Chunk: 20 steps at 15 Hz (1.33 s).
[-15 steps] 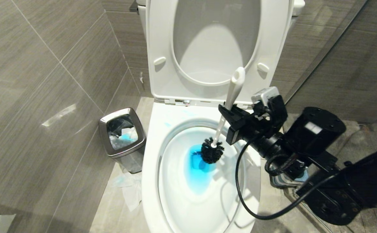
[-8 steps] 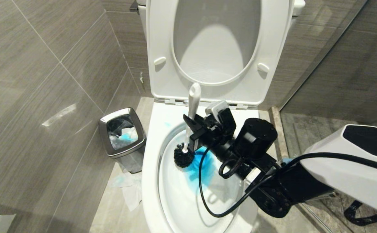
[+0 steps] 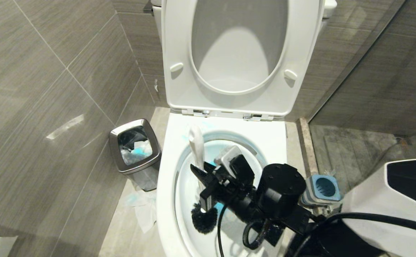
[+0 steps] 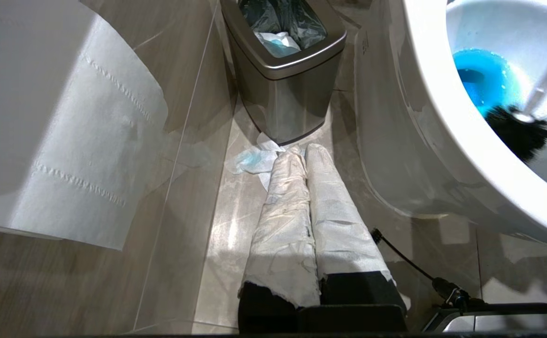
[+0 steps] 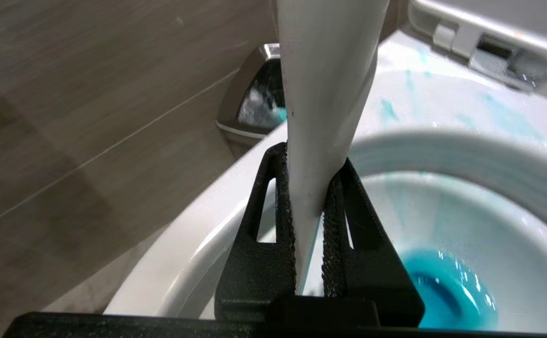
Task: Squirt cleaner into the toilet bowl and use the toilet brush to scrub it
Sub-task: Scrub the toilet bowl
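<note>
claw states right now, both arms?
Left claw: shut, empty, parked beside the toilet bowl.
Right claw: shut on the toilet brush handle, inside the bowl.

We find no text, label, brand, number or sign that we can read on anything in these views.

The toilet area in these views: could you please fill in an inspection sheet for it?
Surface: toilet bowl with seat and lid raised, pale blue streaks on the rim.
Job's things: toilet brush with its black head at the bowl's left inner wall; cleaner tints the water blue; empty brush holder on the floor.
Clutter: steel bin, stained tissues on the floor.
Grippers: right end effector clamps the brush handle; left end effector shut, parked by the bin.
Cables: black cable over the bowl.
Surroundings: grey tiled walls.
</note>
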{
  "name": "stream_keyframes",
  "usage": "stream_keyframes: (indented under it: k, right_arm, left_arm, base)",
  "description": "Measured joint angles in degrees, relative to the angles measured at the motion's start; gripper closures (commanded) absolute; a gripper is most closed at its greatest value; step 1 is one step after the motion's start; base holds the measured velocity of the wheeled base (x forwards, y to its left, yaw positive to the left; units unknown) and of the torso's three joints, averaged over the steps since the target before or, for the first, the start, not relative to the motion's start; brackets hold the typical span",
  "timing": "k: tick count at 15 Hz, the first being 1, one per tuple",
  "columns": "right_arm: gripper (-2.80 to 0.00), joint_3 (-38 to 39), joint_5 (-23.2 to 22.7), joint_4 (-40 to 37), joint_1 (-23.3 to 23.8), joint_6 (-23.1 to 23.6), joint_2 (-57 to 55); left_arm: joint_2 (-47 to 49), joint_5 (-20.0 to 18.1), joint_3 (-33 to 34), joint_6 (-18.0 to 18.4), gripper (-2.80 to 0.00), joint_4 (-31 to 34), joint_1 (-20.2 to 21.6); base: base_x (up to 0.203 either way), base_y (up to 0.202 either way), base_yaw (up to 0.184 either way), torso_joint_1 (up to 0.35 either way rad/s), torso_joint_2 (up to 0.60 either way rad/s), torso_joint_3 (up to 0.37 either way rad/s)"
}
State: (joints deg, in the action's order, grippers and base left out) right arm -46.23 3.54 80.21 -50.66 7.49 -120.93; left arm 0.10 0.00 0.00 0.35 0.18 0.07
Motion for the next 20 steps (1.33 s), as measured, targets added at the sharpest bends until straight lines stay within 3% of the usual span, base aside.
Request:
stream_keyframes:
  k: [2, 5, 11, 15, 20]
  right_arm:
    - [0.00, 6.26, 1.05, 0.02, 0.14, -0.22, 4.39]
    - [0.00, 11.21, 1.45, 0.00, 5.24, 0.16, 9.61]
    - [0.00, 8.06, 0.71, -0.20, 12.65, 1.48, 10.48]
    - [0.00, -2.02, -0.41, -0.41, 12.90, 1.41, 5.21]
    - [0.00, -8.68, -0.65, -0.10, 6.24, 0.03, -0.86]
  left_arm:
    - [0.00, 0.00, 0.00, 0.00, 0.00, 0.00, 0.00]
    - [0.00, -0.02, 0.00, 0.00, 0.00, -0.02, 0.00]
    - [0.00, 0.00, 0.00, -0.02, 0.00, -0.02, 0.00]
    - [0.00, 0.00, 0.00, -0.02, 0.00, 0.00, 0.00]
    - [0.00, 0.00, 0.00, 0.00, 0.00, 0.00, 0.00]
  base:
    - [0.000, 0.000, 0.000, 0.000, 0.00, 0.000]
    - [0.000, 0.000, 0.000, 0.000, 0.00, 0.000]
    - [0.000, 0.000, 0.000, 0.000, 0.00, 0.000]
    - [0.000, 0.000, 0.000, 0.000, 0.00, 0.000]
    - [0.000, 0.000, 0.000, 0.000, 0.00, 0.000]
